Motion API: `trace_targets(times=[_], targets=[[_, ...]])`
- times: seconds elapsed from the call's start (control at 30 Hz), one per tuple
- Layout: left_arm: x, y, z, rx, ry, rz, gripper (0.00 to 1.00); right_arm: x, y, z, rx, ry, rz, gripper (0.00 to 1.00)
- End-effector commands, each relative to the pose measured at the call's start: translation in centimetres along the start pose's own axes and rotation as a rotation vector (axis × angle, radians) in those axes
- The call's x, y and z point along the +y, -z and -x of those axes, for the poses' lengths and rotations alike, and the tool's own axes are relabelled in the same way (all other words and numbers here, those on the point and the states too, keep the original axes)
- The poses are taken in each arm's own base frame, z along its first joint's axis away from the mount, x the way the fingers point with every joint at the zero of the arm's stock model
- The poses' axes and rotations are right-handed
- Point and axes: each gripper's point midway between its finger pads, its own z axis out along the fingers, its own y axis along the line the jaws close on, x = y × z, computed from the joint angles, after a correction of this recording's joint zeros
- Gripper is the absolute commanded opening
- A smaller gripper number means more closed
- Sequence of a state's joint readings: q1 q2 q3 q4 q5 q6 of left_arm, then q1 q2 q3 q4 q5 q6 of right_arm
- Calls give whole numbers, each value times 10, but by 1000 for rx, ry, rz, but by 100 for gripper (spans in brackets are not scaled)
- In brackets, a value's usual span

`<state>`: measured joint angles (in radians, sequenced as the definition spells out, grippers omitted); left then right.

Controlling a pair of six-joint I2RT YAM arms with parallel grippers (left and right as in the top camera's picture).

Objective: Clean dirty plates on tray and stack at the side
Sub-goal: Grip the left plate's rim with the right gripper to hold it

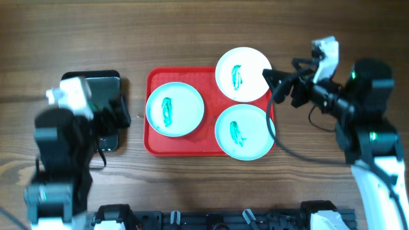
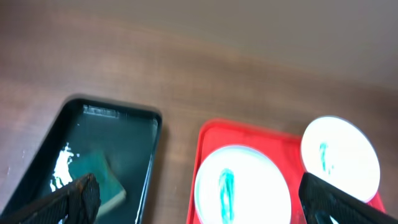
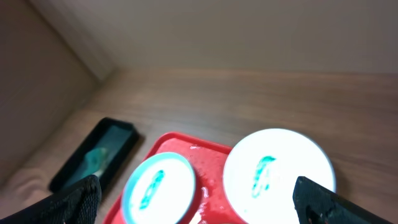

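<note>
Fingers wide, both arms. R fingers (image 1: 273, 83) nearest: top-right plate (image 1: 243, 73) just left of them; L fingers (image 1: 121, 110) by sponge (image 2: 109, 182).

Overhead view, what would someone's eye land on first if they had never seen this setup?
The red tray in the middle of the wooden table stands out first, carrying three plates, each with a teal smear in its centre. To its left a black tray holds a green sponge. The left gripper and right gripper stand open at either side.
</note>
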<state>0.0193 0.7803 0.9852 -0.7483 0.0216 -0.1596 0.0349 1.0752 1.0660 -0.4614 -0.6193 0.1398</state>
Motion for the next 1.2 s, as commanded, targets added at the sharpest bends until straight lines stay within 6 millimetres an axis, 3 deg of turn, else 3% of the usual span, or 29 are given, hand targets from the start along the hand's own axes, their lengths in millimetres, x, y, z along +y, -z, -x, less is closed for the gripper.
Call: trace_targets(times=[0.0,0.1,0.23,0.33,0.4,0.53,0.6,0.67,0.77,0.87,1.0,1.17], targets=[[-8,-19,9,188,9,12,100,17,-24,0,114,-49,142,100],[-4,-41,-7,486,19,83,100,38,-68,-29,330,-94,207,100],[3,-66,-32,630,24,118,100,50,-106,-77,570,-92,152,100],[3,-82,-40,668,29,115,100,48,-124,-116,707,-40,66,100],[-2,-88,-45,696,41,90,100,41,-141,-127,721,-6,20,100],[-13,-92,-52,732,69,25,100,45,-169,-141,726,-142,35,99],[-13,-92,-52,732,69,25,100,29,-179,-157,757,-194,-54,84],[-12,-94,-50,720,65,32,100,13,-191,-177,786,-258,-160,79],[-11,-98,-47,701,103,49,98,9,-212,-209,831,-291,-188,68],[1,-104,-46,679,266,181,93,9,-226,-236,873,-312,-201,56],[16,-108,-48,654,345,301,91,14,-236,-251,884,-295,-193,44],[30,-109,-45,632,369,357,90,5,-247,-264,862,-277,-279,24]])
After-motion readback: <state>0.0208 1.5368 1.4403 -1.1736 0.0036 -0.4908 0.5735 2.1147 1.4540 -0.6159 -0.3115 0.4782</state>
